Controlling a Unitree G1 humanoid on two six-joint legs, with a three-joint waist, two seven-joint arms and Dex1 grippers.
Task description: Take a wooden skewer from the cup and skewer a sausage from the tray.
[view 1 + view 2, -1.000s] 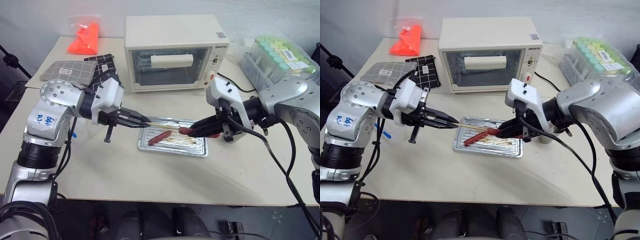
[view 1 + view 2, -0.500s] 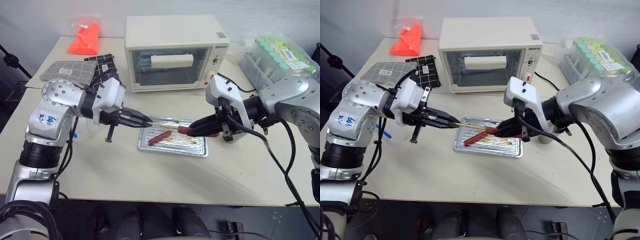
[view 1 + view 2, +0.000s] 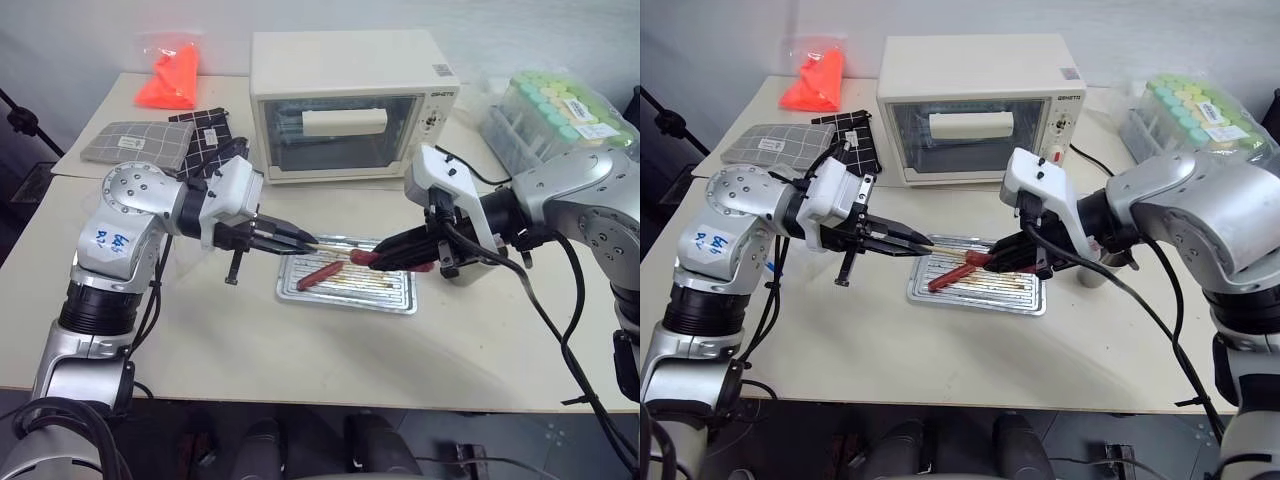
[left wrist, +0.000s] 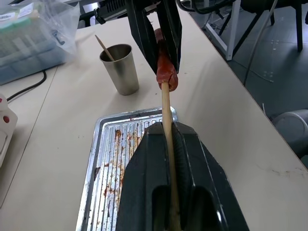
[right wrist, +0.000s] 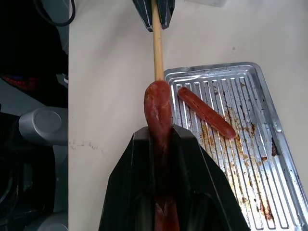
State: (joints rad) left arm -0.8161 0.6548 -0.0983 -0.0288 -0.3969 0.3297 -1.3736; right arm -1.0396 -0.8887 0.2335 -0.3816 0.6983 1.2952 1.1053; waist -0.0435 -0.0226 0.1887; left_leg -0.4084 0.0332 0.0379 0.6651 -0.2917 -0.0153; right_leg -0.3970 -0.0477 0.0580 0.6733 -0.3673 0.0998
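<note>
My left gripper [image 3: 303, 241] is shut on the wooden skewer [image 4: 166, 110], which points level toward my right gripper [image 3: 378, 261]. That gripper is shut on a reddish-brown sausage [image 5: 158, 108], held well above the silver tray [image 3: 392, 297]. The skewer's tip is inside the sausage's free end [image 4: 166, 79]; I cannot tell how far it has gone in. A second sausage [image 3: 318, 276] lies on the tray's ridged floor. The steel cup [image 4: 119, 70] stands on the table beyond the tray, behind my right arm, with another stick leaning in it.
A white toaster oven [image 3: 345, 100] stands at the back centre. A clear box of green-capped tubes [image 3: 555, 115] sits at the back right. Folded checked cloths [image 3: 150, 145] and an orange bag [image 3: 170, 78] lie at the back left. A black cable [image 3: 470, 170] runs beside the oven.
My left arm has edged to the right, pushing the skewer's tip further into the sausage's end. The right gripper holds the sausage in nearly the same place.
</note>
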